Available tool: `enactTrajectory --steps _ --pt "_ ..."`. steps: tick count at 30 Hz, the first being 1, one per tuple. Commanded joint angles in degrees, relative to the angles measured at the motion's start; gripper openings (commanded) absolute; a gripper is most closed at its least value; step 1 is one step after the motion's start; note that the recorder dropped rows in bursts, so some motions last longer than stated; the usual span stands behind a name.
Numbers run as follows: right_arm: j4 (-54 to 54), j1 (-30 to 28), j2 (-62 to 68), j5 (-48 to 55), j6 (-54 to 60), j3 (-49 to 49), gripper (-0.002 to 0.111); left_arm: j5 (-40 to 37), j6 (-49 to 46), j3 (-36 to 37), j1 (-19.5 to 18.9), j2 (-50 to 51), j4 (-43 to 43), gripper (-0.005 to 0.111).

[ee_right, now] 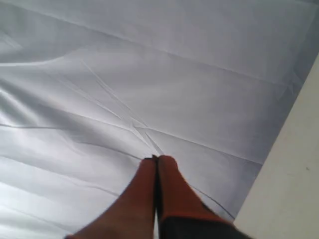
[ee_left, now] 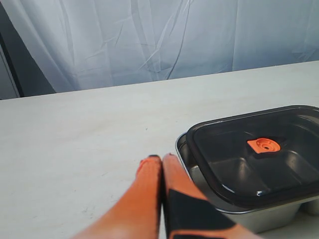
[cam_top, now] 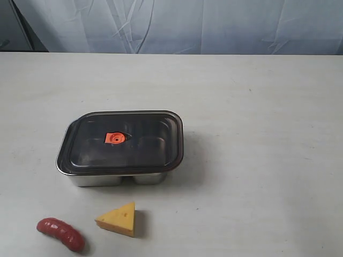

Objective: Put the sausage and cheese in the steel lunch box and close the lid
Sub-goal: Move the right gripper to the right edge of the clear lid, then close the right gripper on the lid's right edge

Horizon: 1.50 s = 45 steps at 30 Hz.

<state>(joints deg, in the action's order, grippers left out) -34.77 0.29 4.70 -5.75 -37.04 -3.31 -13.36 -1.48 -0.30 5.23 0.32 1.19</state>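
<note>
The steel lunch box [cam_top: 115,178] sits left of the table's middle, and the dark translucent lid [cam_top: 122,142] with its orange valve tab [cam_top: 114,138] rests on top of it. In front of it lie the yellow cheese [cam_top: 119,219] wedge and, further left, the dark-red sausage [cam_top: 60,233]. Neither arm shows in the exterior view. My left gripper [ee_left: 161,158] is shut and empty, its tips well above the table and away from the lunch box [ee_left: 259,221]. My right gripper [ee_right: 157,158] is shut and empty, pointing at the backdrop cloth.
A pale wrinkled cloth [cam_top: 177,24] hangs behind the table's far edge. The white tabletop [cam_top: 257,160] stretches wide to the right of the box. A strip of table [ee_right: 294,189] shows in the right wrist view.
</note>
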Motion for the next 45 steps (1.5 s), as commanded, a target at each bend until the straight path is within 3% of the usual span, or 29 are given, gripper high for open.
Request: enactTrajectory --steps 1,6,12,16,22,24,26,29,30,39,45 --pt "7.4 -0.2 7.3 7.5 0.4 -7.4 -0.001 0.5 0.0 0.3 0.0 -0.3 0.0 0.0" --pt "14.7 -0.2 23.6 16.7 8.7 -20.5 -0.001 0.5 0.0 0.3 0.0 -0.3 0.0 0.0" --pt "13.1 -0.2 48.8 25.4 26.1 -36.1 -0.001 0.5 0.0 0.3 0.0 -0.3 0.0 0.0" --pt "-0.5 -0.2 65.1 30.3 43.7 -43.4 -0.001 0.5 0.0 0.3 0.0 -0.3 0.0 0.0" --pt "-32.3 -0.2 88.0 44.8 76.3 -51.0 0.0 0.5 0.0 0.3 0.0 -0.3 0.0 0.0" --pt "-41.1 -0.2 94.8 52.1 85.0 -52.9 0.009 0.5 0.0 0.3 0.0 -0.3 0.0 0.0" --pt "-46.9 -0.2 100.8 57.3 90.7 -54.4 0.025 0.5 0.0 0.3 0.0 -0.3 0.0 0.0" --pt "-50.2 -0.2 107.4 61.9 93.5 -56.2 0.047 0.5 0.0 0.3 0.0 -0.3 0.0 0.0" --pt "-50.3 -0.2 109.4 62.8 94.2 -56.7 0.05 0.5 0.0 0.3 0.0 -0.3 0.0 0.0" --pt "-54.0 9.9 119.5 62.5 99.0 -57.7 0.05 0.5 0.0 0.3 0.0 -0.3 0.0 0.0" --pt "-55.8 10.5 119.5 68.0 99.6 -57.7 0.05 0.5 0.0 0.3 0.0 -0.3 0.0 0.0"
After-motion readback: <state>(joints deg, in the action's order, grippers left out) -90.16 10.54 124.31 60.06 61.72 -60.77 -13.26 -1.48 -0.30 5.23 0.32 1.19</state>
